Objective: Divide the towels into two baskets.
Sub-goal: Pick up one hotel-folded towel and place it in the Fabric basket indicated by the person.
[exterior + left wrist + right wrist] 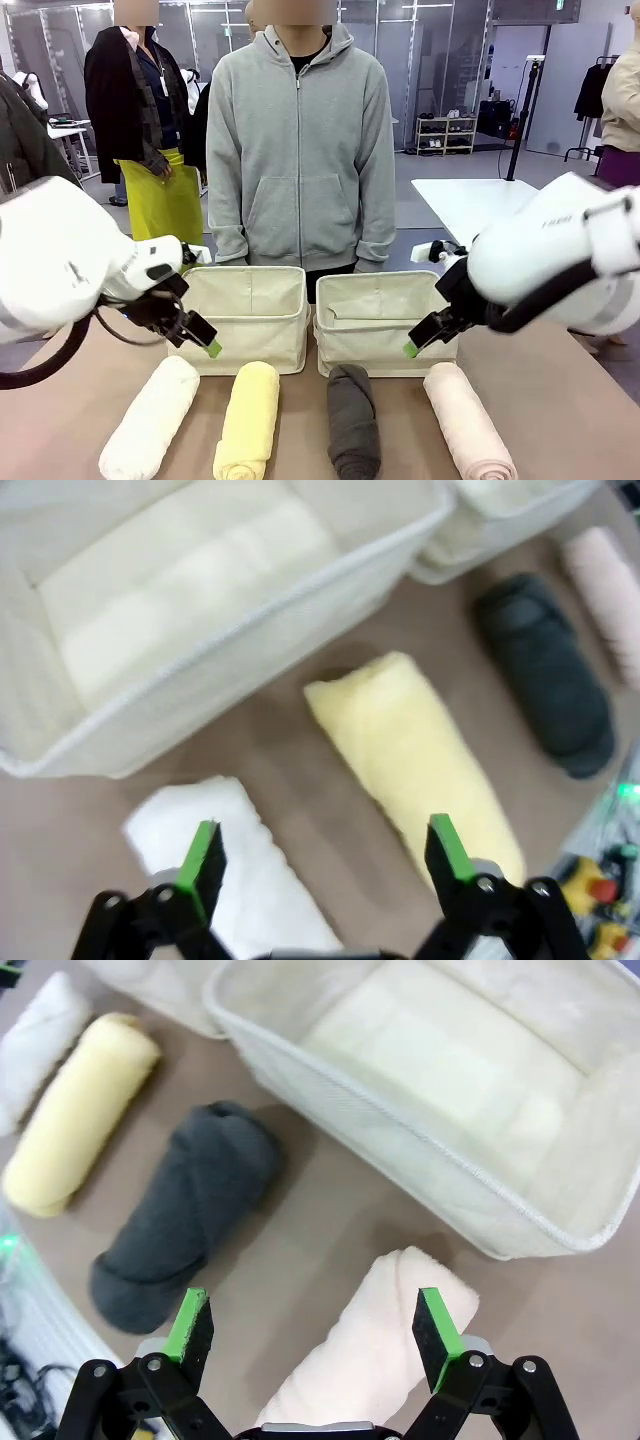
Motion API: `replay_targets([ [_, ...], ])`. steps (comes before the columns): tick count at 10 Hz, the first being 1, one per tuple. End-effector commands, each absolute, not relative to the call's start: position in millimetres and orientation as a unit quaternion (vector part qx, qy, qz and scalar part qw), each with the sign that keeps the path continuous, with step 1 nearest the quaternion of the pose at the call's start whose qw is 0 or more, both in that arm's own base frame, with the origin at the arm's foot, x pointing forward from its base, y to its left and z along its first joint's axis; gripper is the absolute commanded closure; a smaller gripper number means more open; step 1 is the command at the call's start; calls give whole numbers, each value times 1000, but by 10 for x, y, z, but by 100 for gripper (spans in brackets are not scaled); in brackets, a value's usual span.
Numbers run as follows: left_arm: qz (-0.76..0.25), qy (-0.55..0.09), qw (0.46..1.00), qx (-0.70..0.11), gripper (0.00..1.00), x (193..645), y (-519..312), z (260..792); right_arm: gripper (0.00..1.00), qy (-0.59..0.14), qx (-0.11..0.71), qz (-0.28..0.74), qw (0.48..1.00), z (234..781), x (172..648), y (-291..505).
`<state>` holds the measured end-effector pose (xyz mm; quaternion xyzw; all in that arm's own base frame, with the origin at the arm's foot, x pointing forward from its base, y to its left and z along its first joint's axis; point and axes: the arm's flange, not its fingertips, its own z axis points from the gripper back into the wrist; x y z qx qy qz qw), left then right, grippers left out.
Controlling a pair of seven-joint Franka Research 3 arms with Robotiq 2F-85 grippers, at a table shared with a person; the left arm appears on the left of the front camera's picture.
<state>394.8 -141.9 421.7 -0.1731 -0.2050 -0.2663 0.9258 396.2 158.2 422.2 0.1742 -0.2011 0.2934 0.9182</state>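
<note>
Four rolled towels lie in a row near the table's front edge: white, pale yellow, dark grey and pale pink. Behind them stand two cream canvas baskets, one on the left and one on the right, both with nothing in them. My left gripper hangs open above the far end of the white towel, beside the yellow one. My right gripper hangs open above the far end of the pink towel, with the grey towel next to it.
A person in a grey hoodie stands at the far edge, right behind the baskets, arms down. Dressed mannequins stand farther back. A white table is behind on the right. Bare brown tabletop lies to the right of the pink towel.
</note>
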Motion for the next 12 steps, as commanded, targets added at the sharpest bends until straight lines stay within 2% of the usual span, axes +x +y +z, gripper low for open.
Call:
replay_targets([
  [1,-237,-148,912,-302,0,4050,-978,4288,0,-130,274,284,910,4245,4116,1283],
  [3,-203,-100,860,-458,0,4002,-548,4266,0,-72,424,227,874,4264,4156,880],
  [4,-166,-110,841,-502,0,3965,-285,4229,0,-61,497,187,845,4250,4133,579],
  [7,-20,-188,759,-622,0,3467,860,4060,0,-87,604,67,789,4078,3917,-504],
  [11,103,-341,713,-604,0,2483,2135,4120,0,-186,651,-104,729,3961,3332,-1974],
  [12,132,-349,720,-584,0,2297,2305,4133,0,-207,651,-120,721,3977,3188,-2155],
])
